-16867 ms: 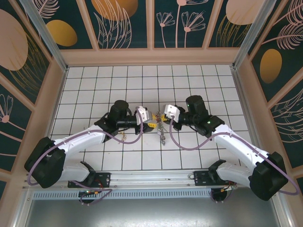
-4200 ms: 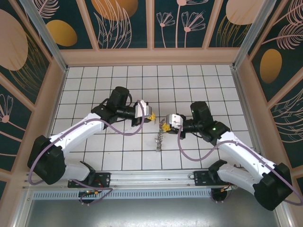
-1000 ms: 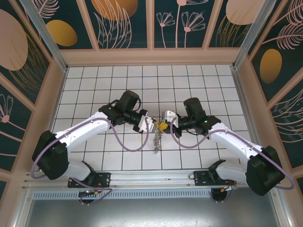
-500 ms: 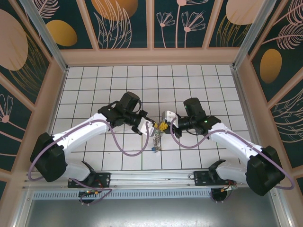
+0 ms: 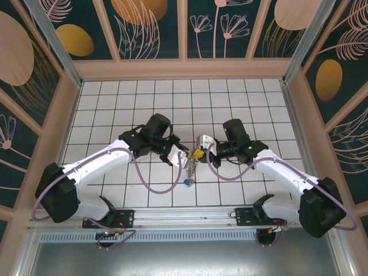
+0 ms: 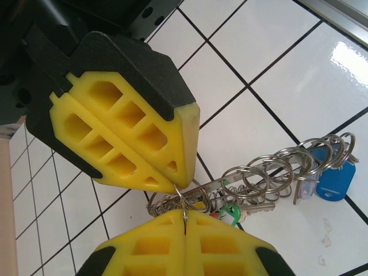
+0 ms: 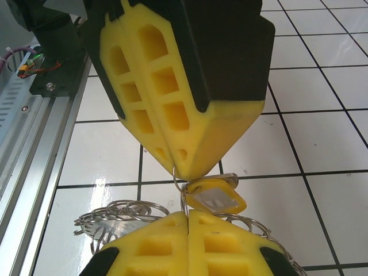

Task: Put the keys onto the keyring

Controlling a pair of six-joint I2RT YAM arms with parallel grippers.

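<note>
My two grippers meet tip to tip over the middle of the tiled floor. The left gripper [image 5: 183, 154] [image 6: 185, 214] is shut on a thin wire loop of the keyring [image 6: 270, 172]. The right gripper [image 5: 200, 151] [image 7: 187, 214] is shut on the same loop from the other side. Its yellow fingers [image 6: 126, 121] show in the left wrist view, and the left fingers [image 7: 172, 109] in the right wrist view. A yellow-headed key [image 7: 215, 196] hangs at that loop. The keyring [image 5: 188, 170] trails down as a chain of rings carrying a green-headed key [image 6: 230, 214] and a blue one [image 6: 334, 178] [image 5: 187, 183].
White tiled floor [image 5: 230, 98] with dark patterned walls on three sides. A metal rail [image 5: 184, 217] with both arm bases runs along the near edge. Free tiles lie behind and to both sides of the grippers.
The left gripper has closed. The hanging chain has shifted and its blue key now shows at the bottom. The right gripper stays shut.
</note>
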